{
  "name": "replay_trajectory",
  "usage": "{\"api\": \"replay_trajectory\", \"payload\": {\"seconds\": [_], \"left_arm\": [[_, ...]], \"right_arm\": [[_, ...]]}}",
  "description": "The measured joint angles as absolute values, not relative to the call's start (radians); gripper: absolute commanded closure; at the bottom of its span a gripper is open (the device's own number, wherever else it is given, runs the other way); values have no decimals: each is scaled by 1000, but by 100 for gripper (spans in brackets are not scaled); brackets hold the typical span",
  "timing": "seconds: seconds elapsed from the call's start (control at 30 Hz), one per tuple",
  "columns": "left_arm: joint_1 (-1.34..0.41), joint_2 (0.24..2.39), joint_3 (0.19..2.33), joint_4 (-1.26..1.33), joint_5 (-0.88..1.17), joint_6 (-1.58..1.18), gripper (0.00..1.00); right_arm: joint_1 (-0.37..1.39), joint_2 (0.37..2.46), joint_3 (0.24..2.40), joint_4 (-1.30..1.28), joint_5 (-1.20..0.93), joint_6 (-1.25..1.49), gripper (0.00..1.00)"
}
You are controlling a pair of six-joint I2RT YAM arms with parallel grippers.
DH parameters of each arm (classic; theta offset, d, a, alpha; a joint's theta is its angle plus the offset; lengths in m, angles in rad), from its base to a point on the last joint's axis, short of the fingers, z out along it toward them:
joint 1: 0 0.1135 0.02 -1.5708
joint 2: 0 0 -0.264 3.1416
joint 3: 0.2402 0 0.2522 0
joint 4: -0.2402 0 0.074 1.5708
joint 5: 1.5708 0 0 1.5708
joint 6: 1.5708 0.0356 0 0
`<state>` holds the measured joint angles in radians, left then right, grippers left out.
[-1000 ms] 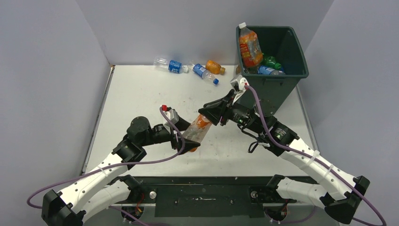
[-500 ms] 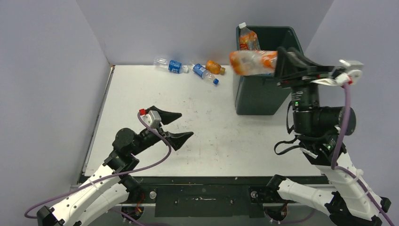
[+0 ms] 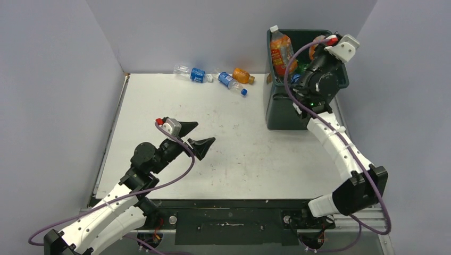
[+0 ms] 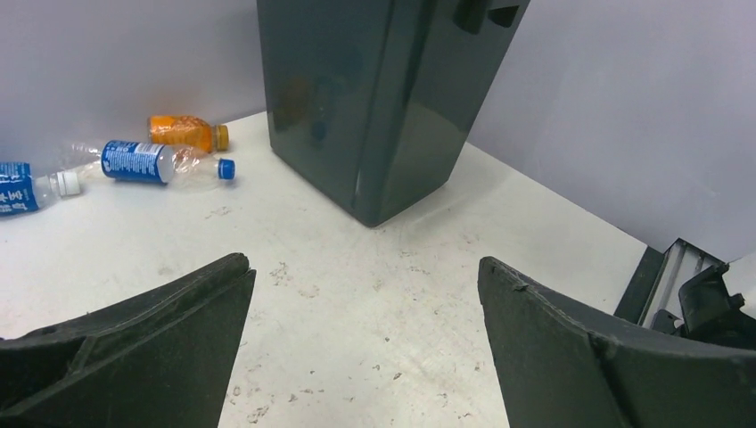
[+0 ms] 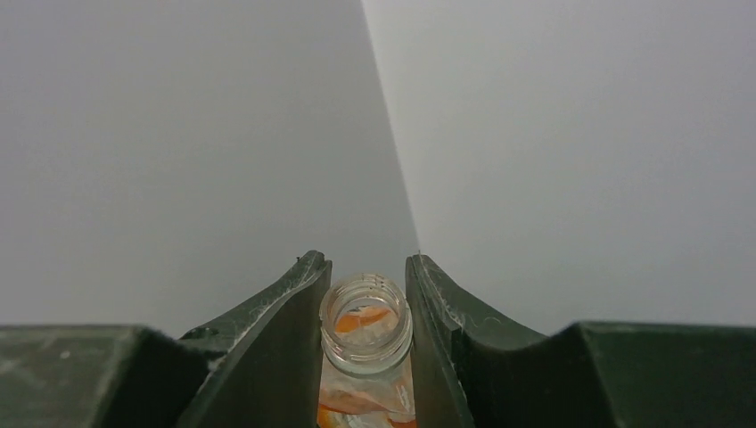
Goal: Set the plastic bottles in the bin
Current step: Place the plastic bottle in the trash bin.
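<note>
The right claw (image 5: 367, 267) is clenched on the neck of an uncapped bottle with orange on its label (image 5: 367, 334), the open mouth facing back between the fingers toward the wrist. A second ago both claws shared this bottle high over the table (image 3: 159, 101). Half a second ago the right arm held it sideways at the rim of the bin (image 3: 287, 114). Now that arm is stretched up over the bin's mouth.

The left claw (image 3: 194, 139) has let go and stands spread wide and empty above the table, about where it was half a second ago.

A tall orange-labelled bottle (image 3: 279, 53) leans in the bin's near-left corner as before. Against the back wall, two blue-labelled bottles (image 3: 191, 73) (image 3: 230, 81) and a small orange bottle (image 3: 242, 75) lie unmoved.
</note>
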<state>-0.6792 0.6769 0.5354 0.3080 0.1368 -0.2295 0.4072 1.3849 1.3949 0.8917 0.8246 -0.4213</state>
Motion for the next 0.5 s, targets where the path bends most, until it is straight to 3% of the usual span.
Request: {"api": "replay_trajectory", "payload": {"seconds": [0.2,0.5], "left_arm": [[-679,682,535,297,125,-227,4],[-679,681,535,297,115,-224,4]], "right_arm": [[149,1470,1380,791,784,-122,95],[28,1586,1415,786,559,159,95]]}}
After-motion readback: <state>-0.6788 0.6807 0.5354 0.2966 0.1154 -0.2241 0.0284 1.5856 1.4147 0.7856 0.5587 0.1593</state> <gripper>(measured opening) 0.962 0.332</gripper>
